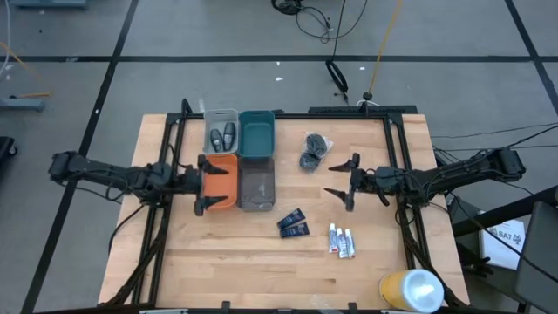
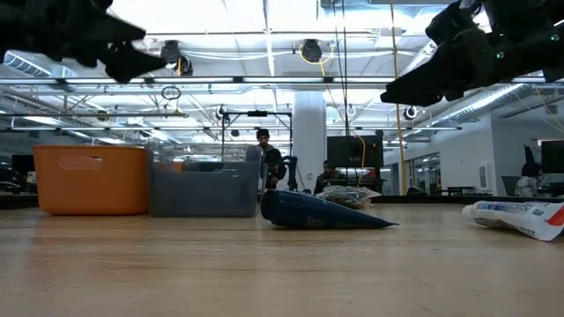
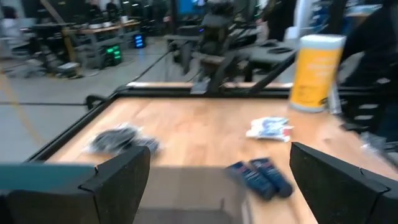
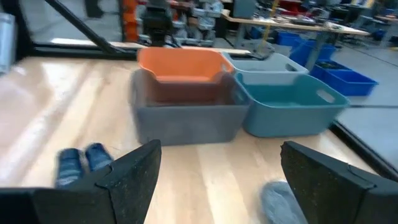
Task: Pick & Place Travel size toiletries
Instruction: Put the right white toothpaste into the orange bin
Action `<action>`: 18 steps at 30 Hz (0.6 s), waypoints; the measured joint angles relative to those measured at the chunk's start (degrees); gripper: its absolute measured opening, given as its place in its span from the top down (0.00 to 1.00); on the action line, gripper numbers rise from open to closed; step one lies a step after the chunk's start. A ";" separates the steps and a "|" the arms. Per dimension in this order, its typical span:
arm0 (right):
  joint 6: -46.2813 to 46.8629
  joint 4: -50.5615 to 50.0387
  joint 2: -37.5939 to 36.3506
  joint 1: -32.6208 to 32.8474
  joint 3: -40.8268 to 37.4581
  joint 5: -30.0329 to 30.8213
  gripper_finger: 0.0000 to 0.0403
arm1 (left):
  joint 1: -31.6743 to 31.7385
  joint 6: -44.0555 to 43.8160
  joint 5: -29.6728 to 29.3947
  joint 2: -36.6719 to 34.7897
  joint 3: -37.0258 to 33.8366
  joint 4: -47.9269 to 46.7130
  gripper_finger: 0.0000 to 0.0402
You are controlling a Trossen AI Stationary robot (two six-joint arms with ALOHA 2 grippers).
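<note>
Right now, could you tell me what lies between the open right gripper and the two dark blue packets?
Only bare wooden table: in the high view nothing sits between the right gripper and the two dark blue packets.

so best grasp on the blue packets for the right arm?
Take the nearer of the two dark blue packets alone, from straight above, right gripper across its narrow width at mid-length. They lie flat, side by side, tapering to thin ends in the low view, so the ends probably offer little to pinch.
</note>
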 joint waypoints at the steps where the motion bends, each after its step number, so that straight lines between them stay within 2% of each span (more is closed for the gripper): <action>1: 0.04 0.42 0.00 0.01 0.00 -1.00 0.22 | -0.19 -0.40 -1.36 -0.52 -1.03 0.15 0.06; 6: 0.87 3.27 0.00 2.04 0.00 -8.68 0.22 | -0.28 -3.60 -4.44 -2.34 -7.43 5.51 0.08; 9: 1.01 5.37 0.00 5.43 0.00 -8.91 0.22 | -0.40 -2.97 -4.59 -3.18 -11.00 11.13 0.08; 13: 0.82 2.23 0.04 12.54 1.89 -3.87 0.22 | -0.87 -0.27 -5.15 -4.54 -12.87 14.92 0.07; 18: 3.18 -16.61 1.30 23.53 12.19 7.66 0.22 | -1.02 2.83 -5.20 -4.76 -12.77 17.45 0.05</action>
